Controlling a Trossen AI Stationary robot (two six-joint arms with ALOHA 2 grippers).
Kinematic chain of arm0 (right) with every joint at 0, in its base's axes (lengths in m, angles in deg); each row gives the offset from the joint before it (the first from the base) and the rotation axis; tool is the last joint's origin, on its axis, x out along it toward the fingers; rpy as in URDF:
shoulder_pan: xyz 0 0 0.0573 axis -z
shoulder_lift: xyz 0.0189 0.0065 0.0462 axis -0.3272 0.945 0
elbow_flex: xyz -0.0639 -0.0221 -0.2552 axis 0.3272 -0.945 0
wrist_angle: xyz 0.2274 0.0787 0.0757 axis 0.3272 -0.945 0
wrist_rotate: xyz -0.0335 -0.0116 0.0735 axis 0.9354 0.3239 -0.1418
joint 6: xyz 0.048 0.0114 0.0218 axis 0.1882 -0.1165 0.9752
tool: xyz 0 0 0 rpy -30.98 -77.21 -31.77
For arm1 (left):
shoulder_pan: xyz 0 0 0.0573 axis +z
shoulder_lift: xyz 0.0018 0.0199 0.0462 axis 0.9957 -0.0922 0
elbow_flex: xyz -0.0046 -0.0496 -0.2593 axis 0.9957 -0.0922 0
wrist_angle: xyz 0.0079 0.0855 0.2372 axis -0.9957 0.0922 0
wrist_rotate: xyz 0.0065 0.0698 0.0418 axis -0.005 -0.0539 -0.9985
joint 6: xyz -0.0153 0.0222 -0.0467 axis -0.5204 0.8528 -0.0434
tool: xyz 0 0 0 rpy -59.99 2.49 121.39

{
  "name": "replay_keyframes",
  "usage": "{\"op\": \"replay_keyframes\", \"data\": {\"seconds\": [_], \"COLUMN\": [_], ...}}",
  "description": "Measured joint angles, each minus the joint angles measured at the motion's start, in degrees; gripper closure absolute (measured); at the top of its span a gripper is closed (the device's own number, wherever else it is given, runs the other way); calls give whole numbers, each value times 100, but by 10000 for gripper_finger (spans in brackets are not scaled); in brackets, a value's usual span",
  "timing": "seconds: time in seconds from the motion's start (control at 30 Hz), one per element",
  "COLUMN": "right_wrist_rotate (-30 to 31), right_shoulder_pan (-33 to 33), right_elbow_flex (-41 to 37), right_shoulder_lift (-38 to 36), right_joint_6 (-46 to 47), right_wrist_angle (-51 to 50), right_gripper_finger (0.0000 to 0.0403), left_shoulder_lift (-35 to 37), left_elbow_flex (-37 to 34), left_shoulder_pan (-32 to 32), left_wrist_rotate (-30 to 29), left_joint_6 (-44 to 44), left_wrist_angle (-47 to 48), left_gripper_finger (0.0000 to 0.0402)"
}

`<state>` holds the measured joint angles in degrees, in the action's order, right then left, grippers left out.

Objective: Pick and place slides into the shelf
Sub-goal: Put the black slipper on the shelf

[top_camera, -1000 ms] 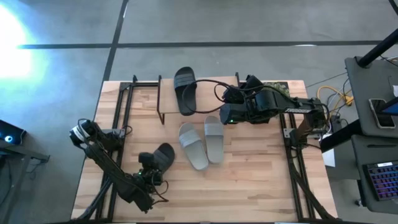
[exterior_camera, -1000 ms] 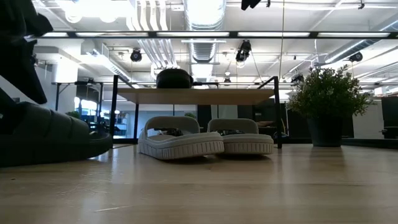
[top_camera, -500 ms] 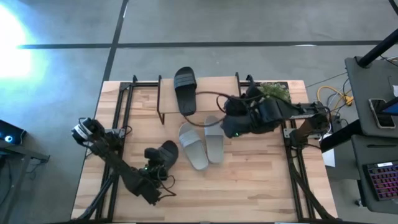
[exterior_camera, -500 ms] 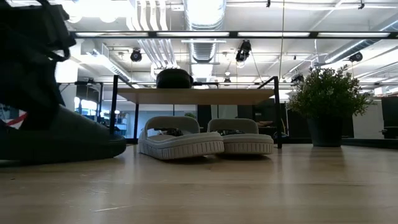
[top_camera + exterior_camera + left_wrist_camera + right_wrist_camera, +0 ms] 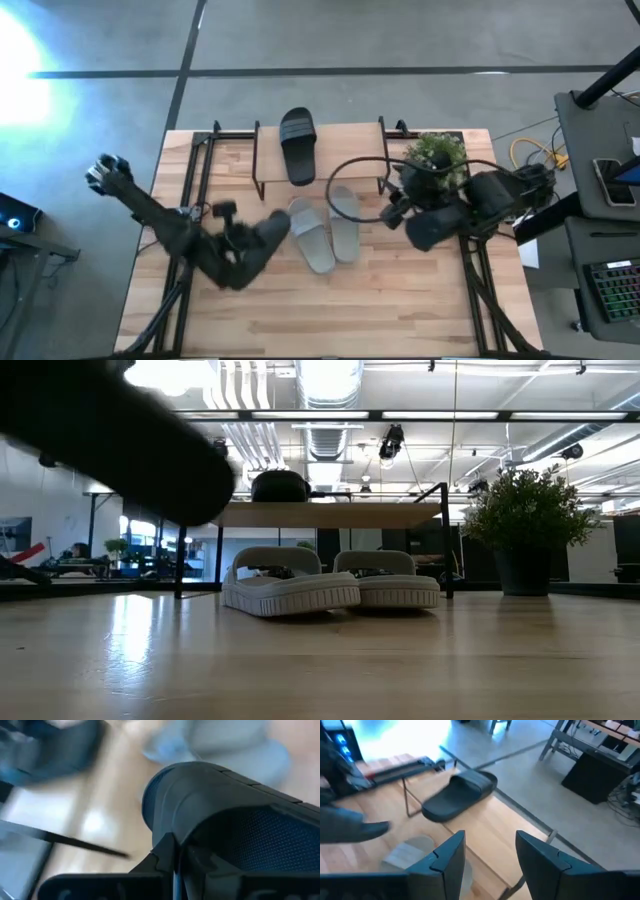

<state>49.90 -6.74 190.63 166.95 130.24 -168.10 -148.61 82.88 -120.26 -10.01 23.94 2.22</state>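
One black slide point(image 5: 298, 145) lies on top of the shelf point(image 5: 315, 513) at the table's far middle. Two light grey slides point(image 5: 310, 236) point(image 5: 345, 222) rest side by side on their soles in front of the shelf. My left gripper point(image 5: 247, 247) is shut on a second black slide point(image 5: 272, 230), which hangs in the air left of the grey pair and shows as a dark blur point(image 5: 120, 440) in the low view. My right gripper point(image 5: 490, 855) stands open to the right of the grey slides, with nothing between its fingers. My left gripper pinches the black slide between its two fingers at its side edge by the strap. Its arm comes slanting from the table's left side. The slide is lifted clear of the table point(image 5: 320, 660) and reaches away from the fingers toward the grey slides.
A potted plant point(image 5: 435, 155) stands at the far right next to the shelf's right leg. Black metal frames run along the table's left point(image 5: 190, 180) and right point(image 5: 470, 260) sides. Bare wood lies along the near edge.
My left gripper has shut on the black slide, lifted it off the table and carried it toward the far right, up to the grey slides. My right gripper has drawn back from the shelf toward the table's right and near edges.
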Motion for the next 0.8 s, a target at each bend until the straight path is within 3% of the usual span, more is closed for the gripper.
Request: {"op": "replay_keyframes", "data": {"seconds": [0.13,0.23,0.33,0.53,0.67,0.8], "right_wrist_rotate": [330,477,502,763,785,829], "right_shoulder_pan": [-191,-211,-204,-202,-202,-202], "right_elbow_flex": [-91,-139,-177,-211,-249,-354], "right_shoulder_lift": [-256,-456,-626,-886,-1094,-1362], "right_joint_6": [149,149,137,-127,-298,-398], "right_wrist_angle": [-6,-4,-6,-5,-4,-6], "right_gripper_finger": [241,241,241,241,241,241], "left_shoulder_lift": [188,-85,-560,-1575,-2085,-2702], "left_elbow_flex": [352,904,1728,3194,3743,4580], "left_shoulder_pan": [1094,1973,2698,3343,3400,3750], "left_wrist_rotate": [-182,-152,-236,-50,162,17], "left_joint_6": [1853,3158,3899,5046,5087,5066], "left_wrist_angle": [-656,-1508,-1858,-1852,-1861,-2076], "left_gripper_finger": [401,401,401,401,401,401]}}
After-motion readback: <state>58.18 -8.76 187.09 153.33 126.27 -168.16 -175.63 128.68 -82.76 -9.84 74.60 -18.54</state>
